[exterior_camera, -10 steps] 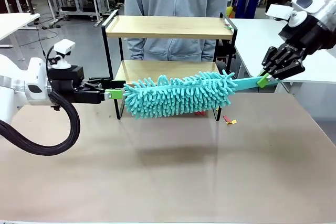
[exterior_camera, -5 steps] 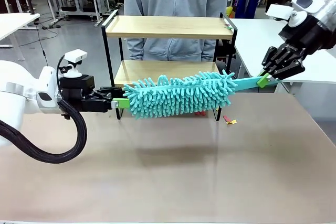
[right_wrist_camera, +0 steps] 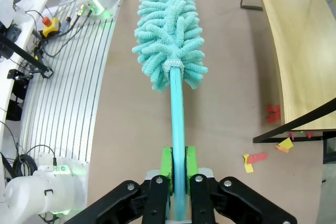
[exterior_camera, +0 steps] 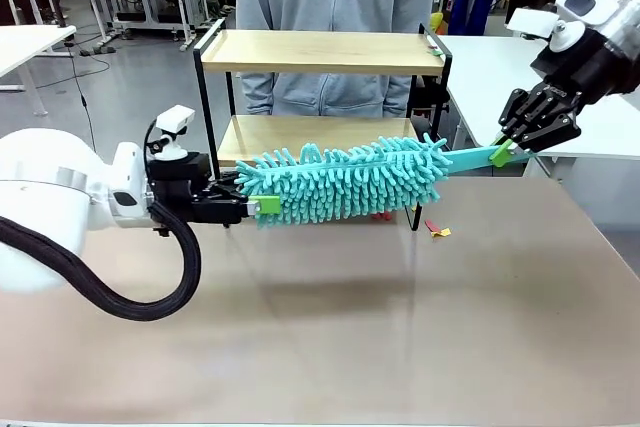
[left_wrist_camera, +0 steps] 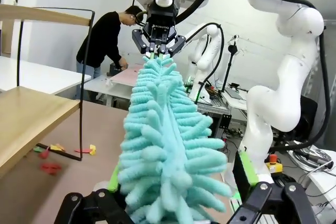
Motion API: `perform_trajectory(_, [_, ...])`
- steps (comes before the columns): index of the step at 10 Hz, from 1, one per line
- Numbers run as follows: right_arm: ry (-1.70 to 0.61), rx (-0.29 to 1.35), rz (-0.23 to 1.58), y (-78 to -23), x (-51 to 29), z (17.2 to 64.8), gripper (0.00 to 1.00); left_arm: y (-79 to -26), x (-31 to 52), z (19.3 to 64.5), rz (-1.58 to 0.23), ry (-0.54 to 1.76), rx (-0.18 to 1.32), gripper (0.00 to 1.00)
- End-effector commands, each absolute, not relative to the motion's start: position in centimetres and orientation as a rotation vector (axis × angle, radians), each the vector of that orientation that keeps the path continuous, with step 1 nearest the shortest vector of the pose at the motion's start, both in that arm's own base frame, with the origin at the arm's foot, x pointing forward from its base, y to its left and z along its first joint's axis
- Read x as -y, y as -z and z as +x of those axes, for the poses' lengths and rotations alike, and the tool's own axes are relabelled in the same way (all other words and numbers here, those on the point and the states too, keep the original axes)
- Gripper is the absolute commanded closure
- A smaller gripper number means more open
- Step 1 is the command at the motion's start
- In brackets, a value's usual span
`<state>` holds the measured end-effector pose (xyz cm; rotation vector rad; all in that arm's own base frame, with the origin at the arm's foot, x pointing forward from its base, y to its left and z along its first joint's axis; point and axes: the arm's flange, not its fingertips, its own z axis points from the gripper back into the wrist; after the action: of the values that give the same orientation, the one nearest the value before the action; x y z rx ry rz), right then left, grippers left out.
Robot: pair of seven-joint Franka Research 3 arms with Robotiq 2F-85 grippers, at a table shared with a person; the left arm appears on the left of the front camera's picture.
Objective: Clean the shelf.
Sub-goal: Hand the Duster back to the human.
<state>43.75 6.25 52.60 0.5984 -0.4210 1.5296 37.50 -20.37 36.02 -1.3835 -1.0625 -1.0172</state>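
A fluffy turquoise microfibre duster (exterior_camera: pixel 345 182) hangs level above the brown tabletop (exterior_camera: pixel 400 327), hiding part of the lower board of the small two-tier wooden shelf with a black metal frame (exterior_camera: pixel 320 51) at the far side. The right claw (exterior_camera: pixel 503 152) is clamped on its turquoise handle (right_wrist_camera: pixel 177 124). The left claw (exterior_camera: pixel 262 205) stands wide open around the duster's left tip, fingertips on either side of the fluff.
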Motion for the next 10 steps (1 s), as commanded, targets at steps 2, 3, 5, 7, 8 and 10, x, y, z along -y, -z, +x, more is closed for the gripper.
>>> perform_trajectory(2, [-1.515, 0.453, 0.617, -52.67, -6.43, 43.41, 0.87, -35.59, 21.87, 38.49, -1.383, 1.019, 1.121, 0.5])
perform_trajectory(3, [-1.515, 0.453, 0.617, -52.67, -6.43, 43.41, 0.87, -35.51, 21.79, 38.47, -1.378, 1.025, 1.123, 0.56])
perform_trajectory(5, [-1.515, 0.453, 0.617, -52.67, -6.43, 43.41, 0.87, -35.4, 21.82, 38.51, -1.383, 1.027, 1.119, 0.62])
perform_trajectory(7, [-1.515, 0.453, 0.617, -52.67, -6.43, 43.41, 0.87, -35.51, 21.82, 38.58, -1.382, 1.041, 1.122, 1.0])
perform_trajectory(8, [-1.515, 0.453, 0.617, -52.67, -6.43, 43.41, 0.87, -35.53, 21.79, 38.59, -1.388, 1.045, 1.117, 1.0])
perform_trajectory(10, [-1.515, 0.453, 0.617, -52.67, -6.43, 43.41, 0.87, -35.42, 21.61, 38.73, -1.406, 1.041, 1.118, 1.0])
